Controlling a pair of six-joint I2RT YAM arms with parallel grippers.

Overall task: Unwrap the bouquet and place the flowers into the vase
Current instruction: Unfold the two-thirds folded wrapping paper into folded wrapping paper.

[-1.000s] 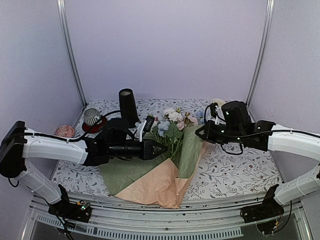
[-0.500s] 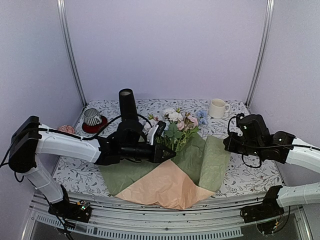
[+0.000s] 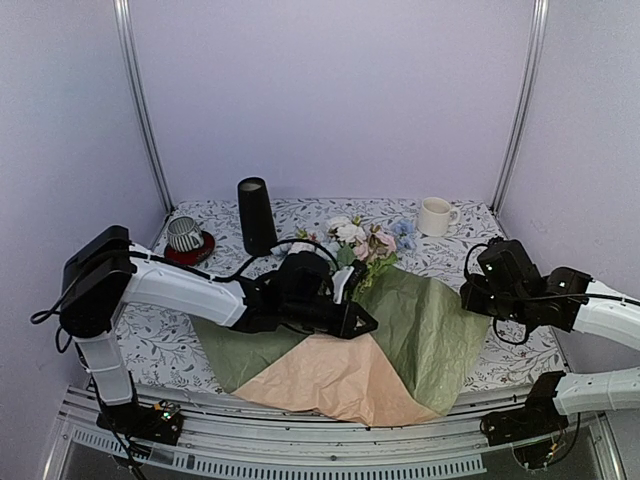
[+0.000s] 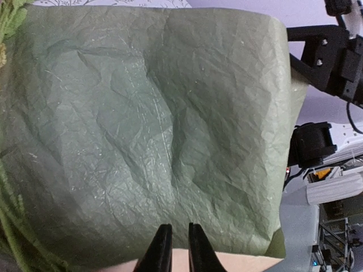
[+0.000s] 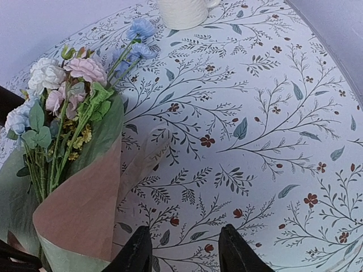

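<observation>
The bouquet's paper wrap (image 3: 420, 330) lies spread open on the table, olive-green side up with a peach corner (image 3: 330, 378) at the front. The flowers (image 3: 360, 240) rest at its far edge, blooms pointing back; white, pink and blue heads (image 5: 68, 85) also show in the right wrist view. The black vase (image 3: 256, 214) stands upright behind and left of them. My left gripper (image 3: 366, 322) hovers over the green paper (image 4: 142, 113), jaws almost together, a thin empty gap between them (image 4: 180, 249). My right gripper (image 5: 184, 252) is open over the bare tablecloth, just right of the paper's edge (image 5: 79, 215).
A white mug (image 3: 435, 215) stands at the back right, its base visible (image 5: 181, 10) in the right wrist view. A striped cup on a red saucer (image 3: 185, 236) sits at the back left. The right arm (image 4: 329, 51) shows beyond the paper's right edge. Purple walls enclose the table.
The right gripper drew the paper's right flap out to the right, then opened and let it go. The paper now lies flatter. The left arm slid rightward across the wrap.
</observation>
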